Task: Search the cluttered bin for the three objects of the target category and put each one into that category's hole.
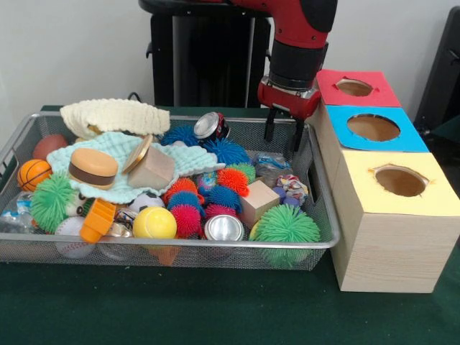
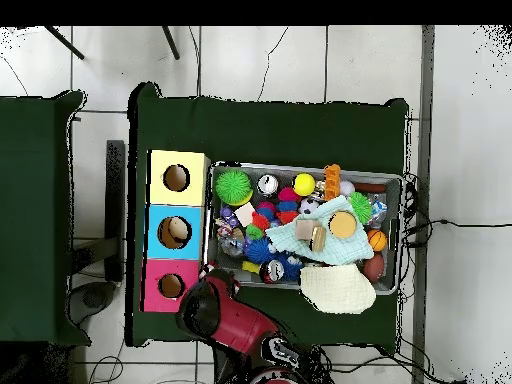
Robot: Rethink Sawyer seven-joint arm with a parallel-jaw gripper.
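The cluttered bin is a wide wire-mesh tray full of toys; it also shows in the overhead view. My gripper hangs over the bin's far right corner, beside the red-topped box. Its fingers are apart with nothing between them. Three wooden boxes with holes stand in a row right of the bin: red-topped, blue-topped and yellow-topped. In the overhead view my arm covers the gripper.
The bin holds spiky balls in green, blue, red and orange, two cans, a yellow ball, a small basketball, a burger toy, wooden blocks, a cream cloth and a mint cloth.
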